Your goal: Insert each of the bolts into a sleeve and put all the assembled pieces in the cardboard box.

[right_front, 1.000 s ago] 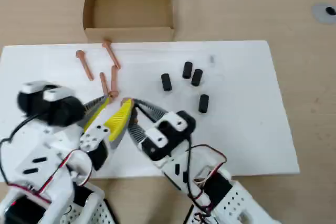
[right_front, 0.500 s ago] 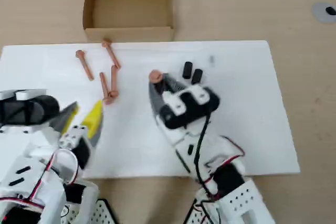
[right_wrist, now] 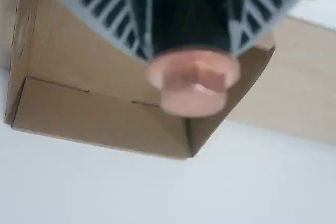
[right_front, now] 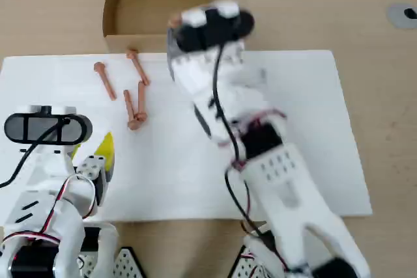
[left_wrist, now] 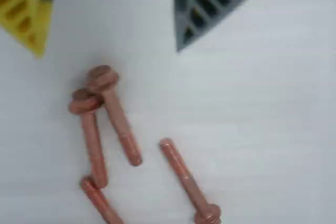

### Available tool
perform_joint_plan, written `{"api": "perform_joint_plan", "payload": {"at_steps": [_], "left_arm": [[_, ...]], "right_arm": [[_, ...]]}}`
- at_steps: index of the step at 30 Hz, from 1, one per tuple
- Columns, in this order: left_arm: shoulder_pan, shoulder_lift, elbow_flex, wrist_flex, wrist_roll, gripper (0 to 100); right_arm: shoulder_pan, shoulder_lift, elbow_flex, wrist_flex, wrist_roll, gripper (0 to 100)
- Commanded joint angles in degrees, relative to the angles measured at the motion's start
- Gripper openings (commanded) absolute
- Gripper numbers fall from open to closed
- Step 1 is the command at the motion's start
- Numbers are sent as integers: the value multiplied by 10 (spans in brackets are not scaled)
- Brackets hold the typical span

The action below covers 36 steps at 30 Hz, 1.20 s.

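Note:
My right gripper (right_front: 174,28) hangs at the front edge of the cardboard box (right_front: 159,43), shut on a black sleeve (right_wrist: 190,14) with a copper bolt through it. The bolt's head (right_wrist: 194,83) pokes out below the grey fingers, with the box wall (right_wrist: 100,124) just behind. Several loose copper bolts (right_front: 133,103) lie on the left part of the white mat. Two of them (left_wrist: 102,124) cross at their heads in the left wrist view. My left gripper (left_wrist: 107,50) stands open above them, one yellow finger (right_front: 104,151) and one grey, holding nothing.
The white mat (right_front: 313,161) covers most of the wooden table. The right arm stretches over the mat's middle and hides what lies under it. The box stands open at the back, against the mat's far edge.
The right arm swung from the mat's middle out to the box, carrying the bolt and sleeve. The left arm drew back toward the lower left, away from the right gripper.

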Motion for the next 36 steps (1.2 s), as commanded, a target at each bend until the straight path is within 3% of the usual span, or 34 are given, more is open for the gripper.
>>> {"api": "perform_joint_plan", "payload": {"at_steps": [1, 11, 28, 36], "left_arm": [[-18, 3, 14, 2, -17, 174], [-26, 3, 76, -3, -18, 178], [-27, 3, 82, -3, -16, 175], [-27, 3, 82, -3, -17, 175]], "right_arm": [[29, 95, -142, -7, -13, 10], [95, 382, -345, -156, -13, 10], [114, 824, -800, -151, -11, 10], [114, 965, -938, -76, -11, 12]]}}
